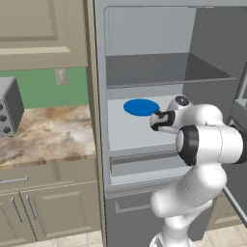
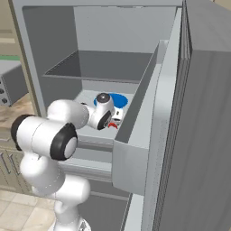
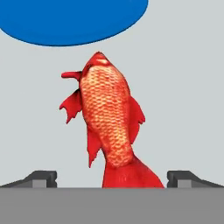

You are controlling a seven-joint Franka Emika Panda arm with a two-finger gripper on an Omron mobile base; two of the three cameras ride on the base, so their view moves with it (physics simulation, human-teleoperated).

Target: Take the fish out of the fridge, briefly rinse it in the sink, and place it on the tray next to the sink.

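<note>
The fridge (image 1: 144, 34) stands open. On its pale middle shelf (image 1: 126, 132) lies the red-orange fish (image 3: 107, 124), just in front of a blue round plate (image 3: 70, 19). My gripper (image 3: 113, 178) hovers over the fish, open, with one fingertip (image 3: 41, 178) on each side of the tail and not touching it. From the base, the hand (image 1: 161, 120) reaches into the shelf beside the plate (image 1: 141, 107). A red bit of the fish (image 2: 113, 126) peeks out under the hand (image 2: 106, 115). The sink and the tray are out of view.
The fridge door (image 2: 198, 135) swings open on the right, its bin (image 2: 135, 135) close beside my arm. A dark upper shelf (image 1: 164, 72) hangs above the hand, and drawers (image 1: 144, 166) sit below. Left of the fridge are a marble counter (image 1: 48, 135) and a silver toaster (image 1: 7, 108).
</note>
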